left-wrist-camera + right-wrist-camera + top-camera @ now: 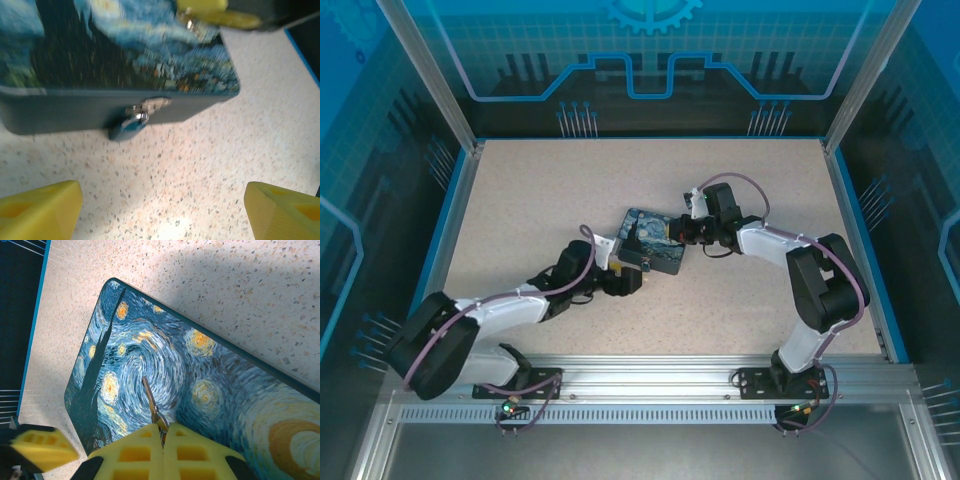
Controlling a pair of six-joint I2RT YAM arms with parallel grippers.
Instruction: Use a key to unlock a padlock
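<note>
The key (151,401) juts lengthwise from the pinching right hand (164,434) (left hand (160,205) spread).

One table (520,200), one tin (655,245), one key (151,402), and seemingly just one padlock (129,125), though it is blurred in the left wrist view. Two grippers: left gripper (160,210), right gripper (163,432).

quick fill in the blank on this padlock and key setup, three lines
1. The right gripper is shut on the ____.
2. The left gripper stands ____, holding nothing.
3. The padlock hangs from the hasp of the ____.

Missing words: key; open; tin
</note>
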